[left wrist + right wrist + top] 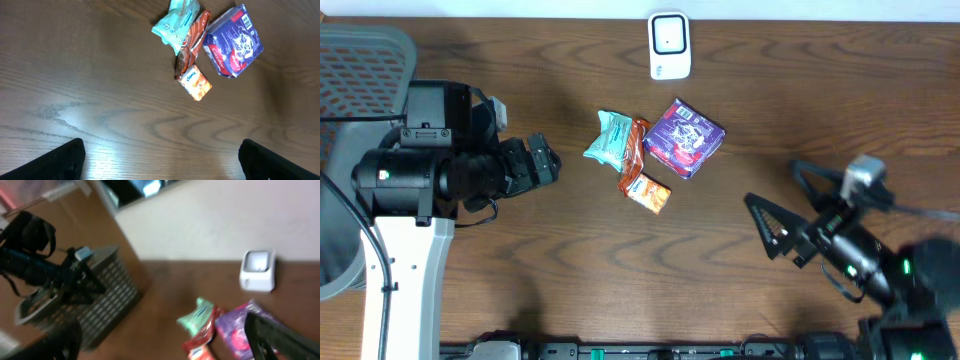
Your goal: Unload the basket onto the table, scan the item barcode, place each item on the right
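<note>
Dark wooden table, pale wall

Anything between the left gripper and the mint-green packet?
Nothing. The overhead view shows only bare tabletop between the left gripper and the mint-green packet.

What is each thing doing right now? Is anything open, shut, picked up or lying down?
left gripper: open, holding nothing.
right gripper: open, holding nothing.
purple packet: lying flat, untouched.
mint packet: lying flat, untouched.
red wrapper: lying between mint packet and purple packet.
orange packet: lying flat, untouched.
white scanner: standing, untouched.
</note>
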Available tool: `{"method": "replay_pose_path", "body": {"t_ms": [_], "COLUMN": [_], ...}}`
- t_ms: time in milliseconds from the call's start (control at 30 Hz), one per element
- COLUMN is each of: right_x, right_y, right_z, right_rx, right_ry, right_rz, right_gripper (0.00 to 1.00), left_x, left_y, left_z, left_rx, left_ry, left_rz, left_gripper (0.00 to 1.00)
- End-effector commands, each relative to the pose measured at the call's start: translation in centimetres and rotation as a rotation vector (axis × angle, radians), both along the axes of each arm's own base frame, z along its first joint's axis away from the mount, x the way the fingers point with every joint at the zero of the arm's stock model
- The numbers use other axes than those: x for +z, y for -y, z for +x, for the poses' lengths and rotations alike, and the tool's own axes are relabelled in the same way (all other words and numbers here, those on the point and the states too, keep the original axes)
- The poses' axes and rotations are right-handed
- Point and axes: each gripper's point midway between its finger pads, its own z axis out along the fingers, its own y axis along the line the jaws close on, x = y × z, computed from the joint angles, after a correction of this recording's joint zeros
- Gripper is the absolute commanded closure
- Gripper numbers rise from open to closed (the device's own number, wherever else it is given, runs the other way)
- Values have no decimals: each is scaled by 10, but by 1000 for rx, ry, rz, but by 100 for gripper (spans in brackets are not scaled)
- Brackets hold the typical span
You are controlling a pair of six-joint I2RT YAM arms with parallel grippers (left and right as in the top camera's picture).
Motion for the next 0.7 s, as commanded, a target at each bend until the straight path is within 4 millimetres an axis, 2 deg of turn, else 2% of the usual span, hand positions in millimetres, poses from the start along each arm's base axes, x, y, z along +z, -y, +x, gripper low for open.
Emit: {"method": "replay_pose_path", "body": {"t_ms": [0, 133, 300, 467, 667], "right_x": [-5, -19, -18, -47, -99], "right_y": [-29, -48, -82, -107, -116], "right_z": [-8, -4, -5, 8, 16], "right_rx": [227, 358, 495, 371, 188], "right_ry": [-37, -175, -157, -228, -384], "right_rz": [-47, 21, 23, -65, -274], "right_gripper": [1, 1, 1, 1, 1], "left_x": [3, 3, 3, 3, 3], "left_y": [-3, -3, -3, -3, -3], "left_z": [0, 0, 0, 0, 0], "left_rx": [7, 7, 7, 7, 7], "left_ry": [9, 9, 9, 9, 9], "left_rz": [10, 10, 10, 10, 10], "left_gripper": [2, 2, 2, 2, 2]}}
